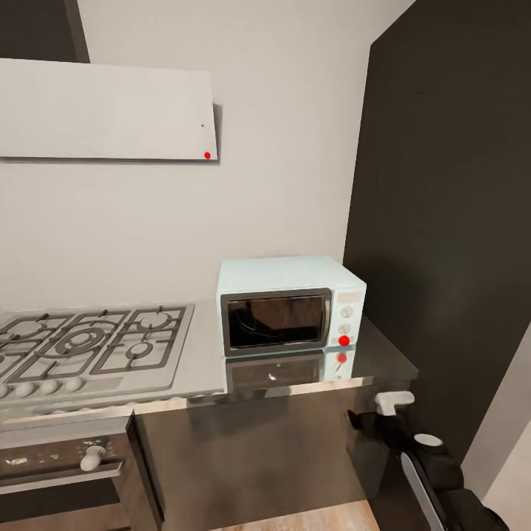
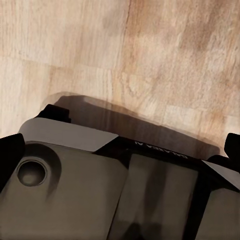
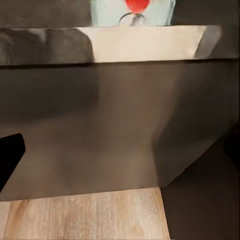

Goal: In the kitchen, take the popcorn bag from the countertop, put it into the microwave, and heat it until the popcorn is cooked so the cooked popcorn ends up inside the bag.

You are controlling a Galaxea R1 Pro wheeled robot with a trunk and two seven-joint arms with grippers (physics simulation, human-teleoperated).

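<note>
Microwave sits on the countertop beside the hob, door closed. The paper popcorn bag should be light, crushable; pinch its rolled rim. Both jaws: empty.

I see a pale grey wall with a flat white hood, a tall dark cabinet at right, a steel hob, and light wood floor below.

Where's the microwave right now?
In the head view, the microwave sits on the countertop, door shut, right of the gas hob, beside the dark tall cabinet.
</note>
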